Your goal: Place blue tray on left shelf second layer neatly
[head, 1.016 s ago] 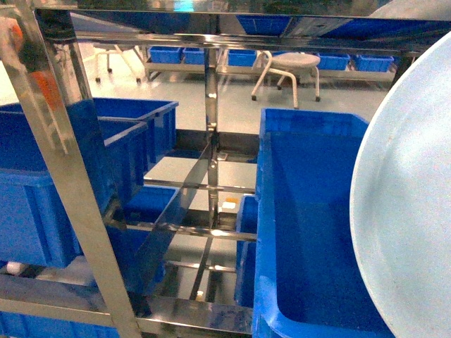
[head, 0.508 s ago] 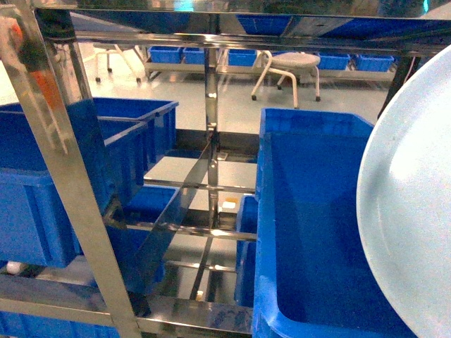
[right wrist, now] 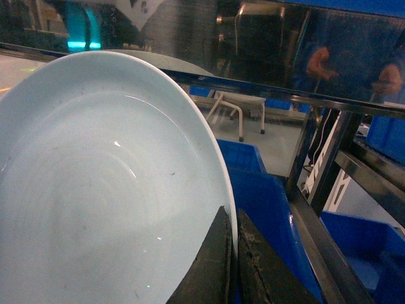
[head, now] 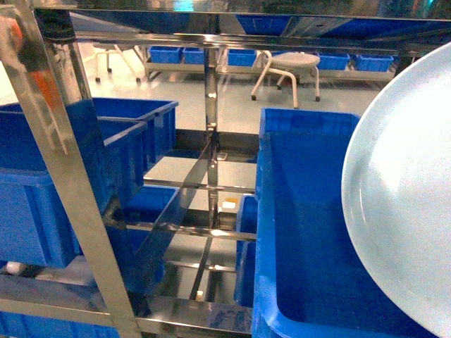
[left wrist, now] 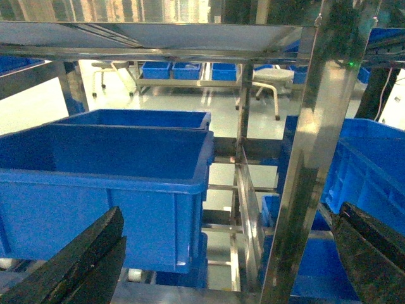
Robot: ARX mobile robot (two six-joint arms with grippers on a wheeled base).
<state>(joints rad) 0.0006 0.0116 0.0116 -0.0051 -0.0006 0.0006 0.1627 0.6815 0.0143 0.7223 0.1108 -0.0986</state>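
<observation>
My right gripper [right wrist: 231, 266] has its jaws clenched on the rim of the blue tray [right wrist: 101, 190], one dark finger on each face of the rim. The tray rises from the jaws tilted steeply on edge, its glossy hollow facing the wrist camera. In the head view the blue tray [head: 405, 204] fills the right edge, in front of a deep-blue crate [head: 310, 232] on the right side of the rack. My left gripper [left wrist: 221, 266] is released, jaws spread wide with nothing between them. Straight ahead of those jaws stands a steel upright [left wrist: 310, 158]; to their left sits another blue crate [left wrist: 107, 183] on the left shelf second layer [head: 63, 282]. Beyond the rack I see a white stool [head: 289, 70] on the floor.
</observation>
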